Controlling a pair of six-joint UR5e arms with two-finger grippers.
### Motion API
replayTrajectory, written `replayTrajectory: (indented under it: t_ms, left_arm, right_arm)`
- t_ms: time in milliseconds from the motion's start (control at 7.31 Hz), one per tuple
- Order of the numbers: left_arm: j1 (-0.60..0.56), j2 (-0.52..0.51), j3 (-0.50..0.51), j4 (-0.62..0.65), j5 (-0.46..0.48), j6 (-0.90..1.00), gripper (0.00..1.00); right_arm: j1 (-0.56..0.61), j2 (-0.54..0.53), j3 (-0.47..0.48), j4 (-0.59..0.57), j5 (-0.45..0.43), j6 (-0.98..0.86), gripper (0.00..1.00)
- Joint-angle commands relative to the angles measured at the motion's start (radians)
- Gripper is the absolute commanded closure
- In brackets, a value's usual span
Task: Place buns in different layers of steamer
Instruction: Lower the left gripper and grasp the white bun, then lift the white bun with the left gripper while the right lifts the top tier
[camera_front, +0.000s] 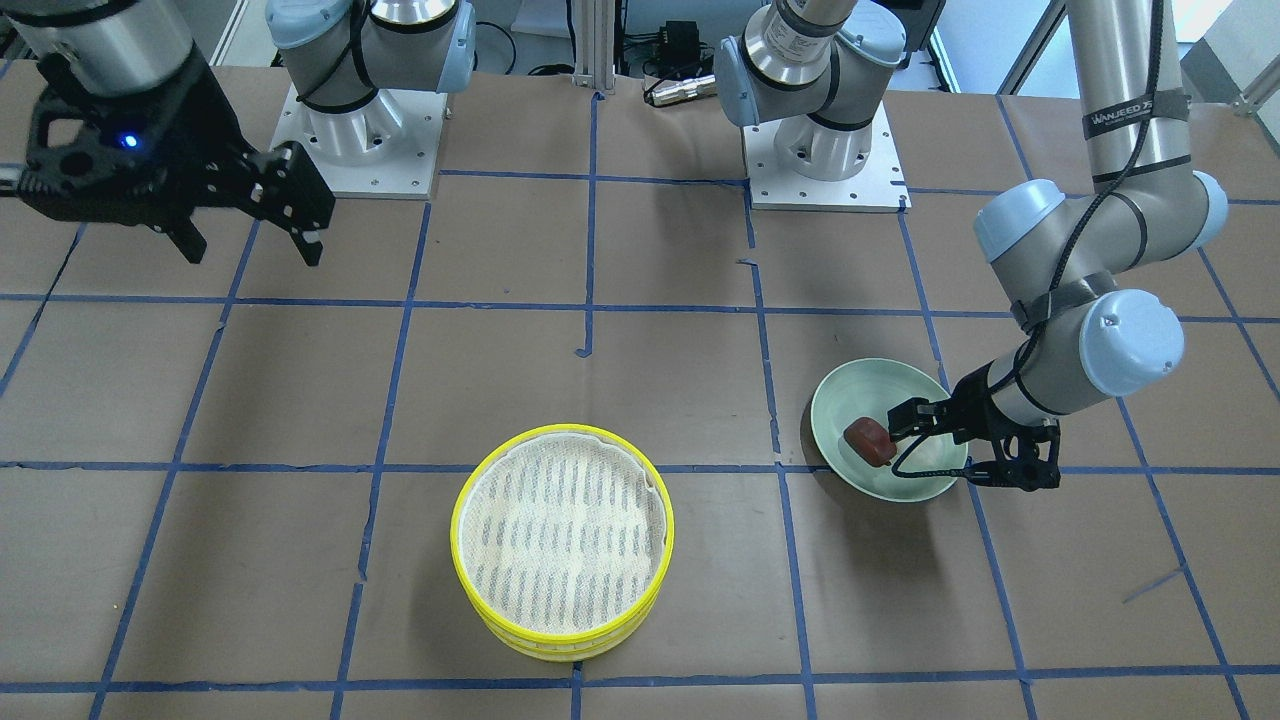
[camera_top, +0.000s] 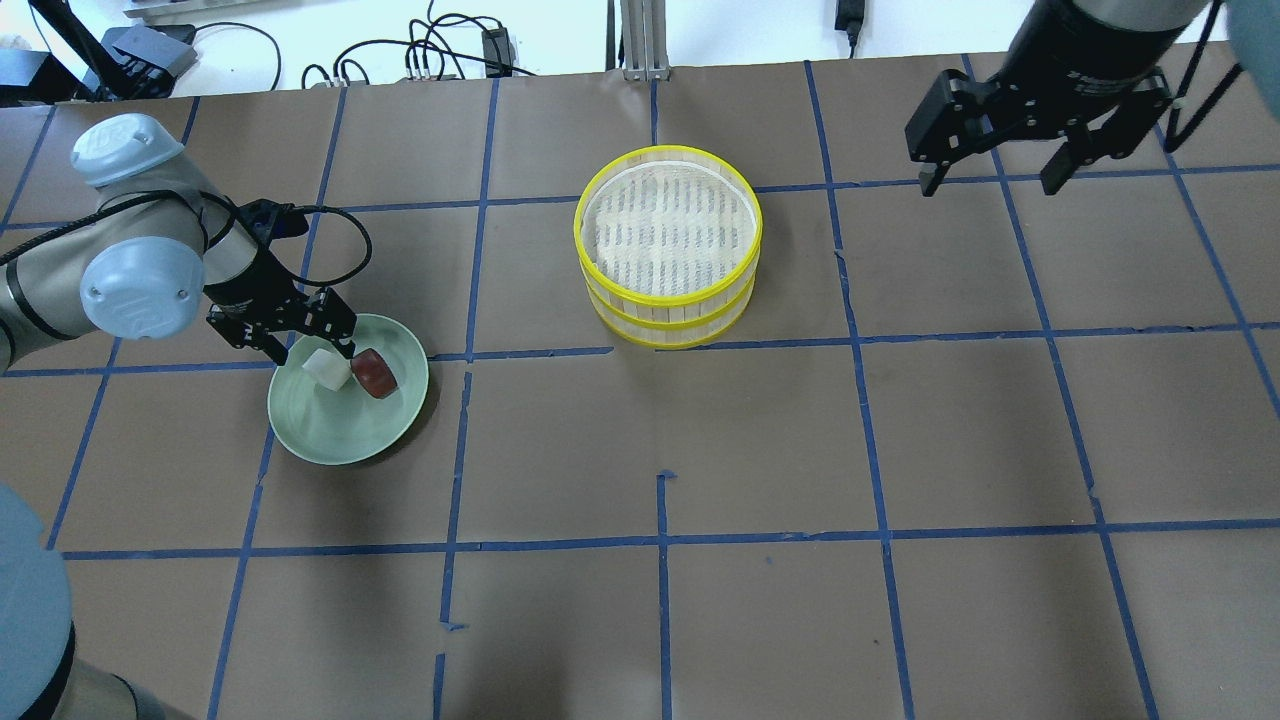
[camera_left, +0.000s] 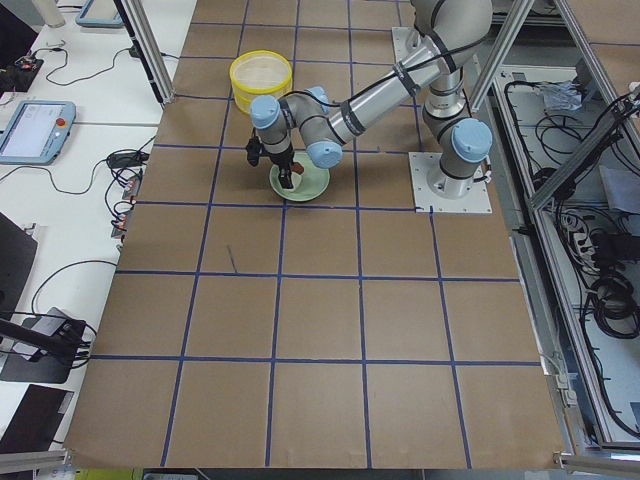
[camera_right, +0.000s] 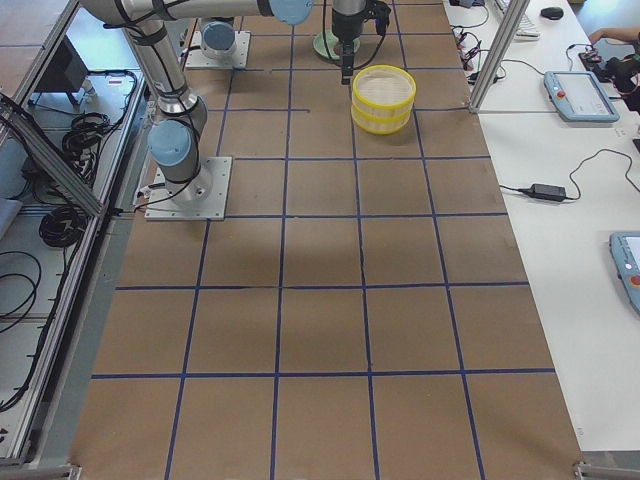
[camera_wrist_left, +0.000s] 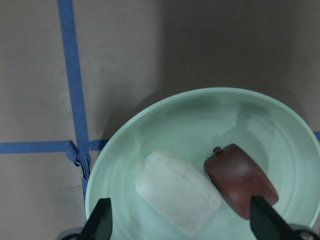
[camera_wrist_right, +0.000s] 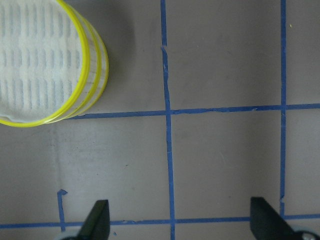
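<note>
The steamer (camera_top: 668, 245) is two yellow-rimmed trays stacked at the table's middle, with nothing in the top tray; it also shows in the front view (camera_front: 560, 540) and the right wrist view (camera_wrist_right: 40, 65). The white bun (camera_top: 326, 368) and the reddish-brown bun (camera_top: 375, 372) lie side by side in a pale green plate (camera_top: 340, 430). My left gripper (camera_top: 308, 345) hangs open low over the plate. In its wrist view the white bun (camera_wrist_left: 177, 190) and brown bun (camera_wrist_left: 240, 180) lie between the open fingers. My right gripper (camera_top: 988, 180) is open and empty, high to the steamer's right.
The brown table is crossed by blue tape lines. The robot bases (camera_front: 360, 140) stand at the near edge. Cables and boxes (camera_top: 440, 50) lie beyond the far edge. The left arm's wrist (camera_top: 140, 290) hangs beside the plate.
</note>
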Motion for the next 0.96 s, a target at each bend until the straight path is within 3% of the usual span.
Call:
replayTrajectory:
  t_ms: [0,137,410,821]
  left_arm:
    - [0.0,-0.001,-0.008,0.021,0.001,0.004,0.53]
    - [0.0,-0.001,-0.012,0.019,-0.003,0.001,0.99]
    - [0.0,0.001,-0.012,0.025,-0.006,0.001,1.0]
    - [-0.023,0.045,0.024,0.045,-0.003,-0.014,1.0]
  right_arm:
    - [0.172,0.186,-0.009,-0.199,-0.04,0.267,0.0]
    - [0.22,0.274,-0.009,-0.3,-0.045,0.35,0.0]
    - [0.233,0.353,-0.004,-0.385,-0.052,0.372,0.0]
    - [0.218,0.383,0.003,-0.393,-0.094,0.3,0.0]
